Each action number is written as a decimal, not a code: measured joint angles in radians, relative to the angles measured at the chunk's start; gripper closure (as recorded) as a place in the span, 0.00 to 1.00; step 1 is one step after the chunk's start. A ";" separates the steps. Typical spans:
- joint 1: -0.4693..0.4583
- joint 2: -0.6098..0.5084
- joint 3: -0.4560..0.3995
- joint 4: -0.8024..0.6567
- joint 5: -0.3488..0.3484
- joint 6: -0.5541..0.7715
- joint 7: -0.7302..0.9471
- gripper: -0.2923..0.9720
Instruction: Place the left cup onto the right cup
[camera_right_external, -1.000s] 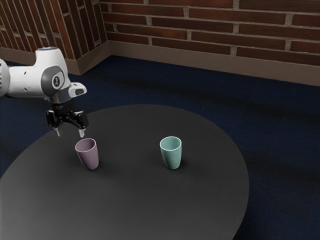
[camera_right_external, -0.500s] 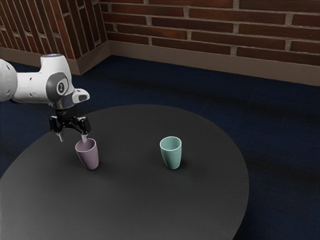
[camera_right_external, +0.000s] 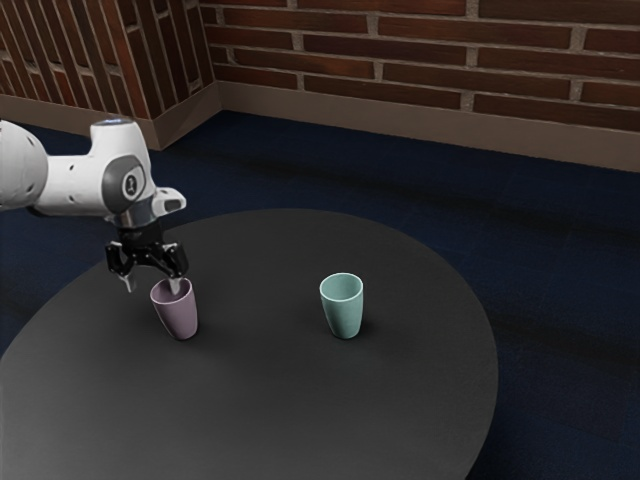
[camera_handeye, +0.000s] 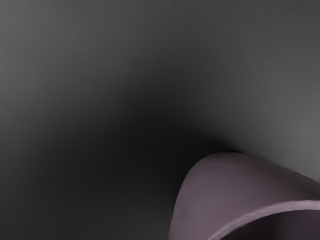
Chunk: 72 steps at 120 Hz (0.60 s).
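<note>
Round dark table (camera_right_external: 300, 400), two cups on it, both upright, mouths up, well apart from each other. The mauve cup (camera_right_external: 175, 310) is the one on the exterior view's left, the teal cup (camera_right_external: 341, 306) the one on the exterior view's right, near the table's middle. The teal cup stands alone with nothing touching it; its inside shows plain teal wall, contents not readable beyond that.

The white arm comes in from the exterior view's left. The black gripper (camera_right_external: 152, 283) points down right over the mauve cup's rim, fingers spread apart, not clamped on anything. One fingertip (camera_right_external: 176, 286) sits at the cup's mouth and looks to be dipping just inside the rim, while the other fingertip hangs outside the cup on the exterior view's left, so the cup's wall lies between them. Can't tell whether either finger actually touches the wall. The mauve cup rests on the table, standing upright, not lifted.

In the wrist view, the mauve cup (camera_handeye: 240, 195) is close under the hand, with its outer wall and a lighter strip of rim (camera_handeye: 270, 212) showing and the dark table (camera_handeye: 100, 75) around it. The cup's inside is dark there, contents unreadable.

Behind are a brick wall (camera_right_external: 420, 50) and a navy floor (camera_right_external: 480, 200).
</note>
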 joint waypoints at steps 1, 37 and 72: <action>0.000 0.000 -0.001 0.000 0.000 0.000 0.000 0.23; 0.000 0.018 -0.011 -0.006 -0.013 0.015 -0.002 0.23; 0.014 0.029 -0.011 -0.007 -0.023 0.031 -0.001 0.25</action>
